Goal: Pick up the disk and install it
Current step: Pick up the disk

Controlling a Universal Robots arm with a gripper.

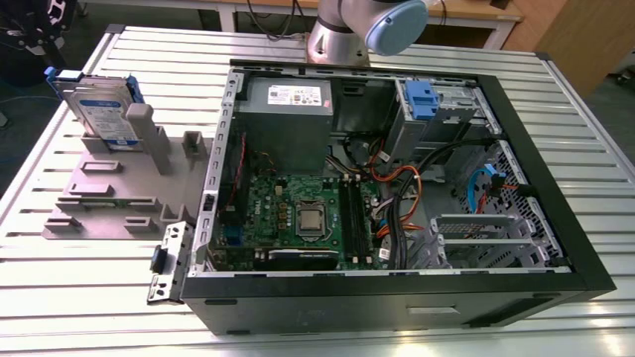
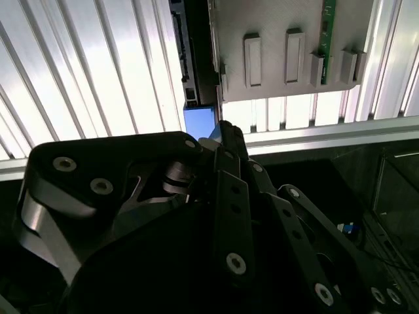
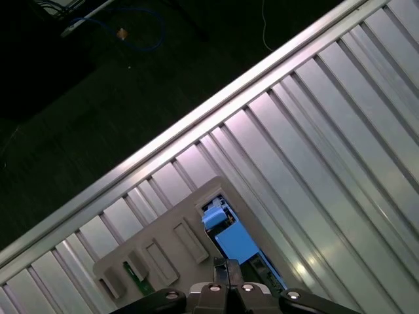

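A ribbed metal table (image 1: 79, 297) carries an open computer case (image 1: 397, 301), which lies on its side and takes most of the exterior view. At the far edge of the table a part of the robot arm (image 1: 369, 26) stands behind the case. Inside the case there is a grey power box (image 1: 288, 111) in a far corner, and a blue tray (image 1: 421, 97) sits in the drive bay beside it. On the exterior view's left of the case, a flat grey holder (image 1: 109, 186) lies on the table. The disk (image 1: 100, 108) stands on its edge in the far end of this holder, leaning a little, with its label facing outward and blue rails on its edges; it is outside the case. In both wrist views the gripper (image 3: 226, 263) (image 2: 226, 127) hangs above the holder, and the blue top of the disk (image 3: 234, 241) (image 2: 200, 121) shows just beside its tips without touching. The jaws look pressed together and hold nothing.
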